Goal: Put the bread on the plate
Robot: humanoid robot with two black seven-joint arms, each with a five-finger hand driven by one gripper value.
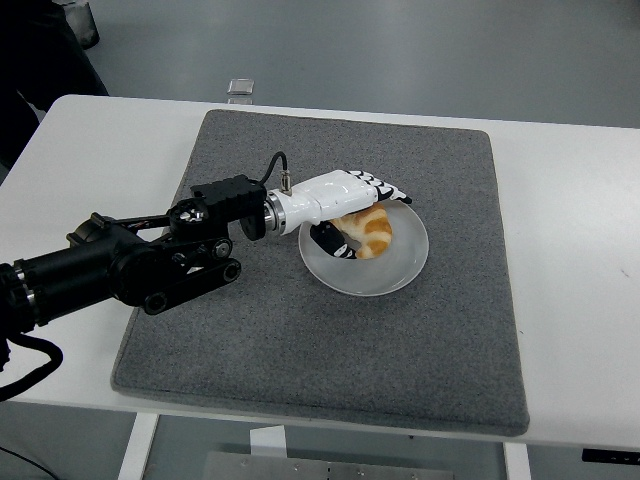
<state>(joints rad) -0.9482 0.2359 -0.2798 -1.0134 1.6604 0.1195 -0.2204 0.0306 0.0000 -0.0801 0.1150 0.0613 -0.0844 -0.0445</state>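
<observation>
- The bread (371, 231) lies on the plate (400, 272), under our left hand (345, 200)
- Fingers (385, 193) look spread, seemingly released
- We judge it light, soft, crushable: cup its sides gently

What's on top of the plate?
A golden bread sits on the plate. The robot's left hand is over it with fingers spread, covering the bread's left part. The thumb is beside it. Whether the hand touches the bread cannot be seen.
</observation>
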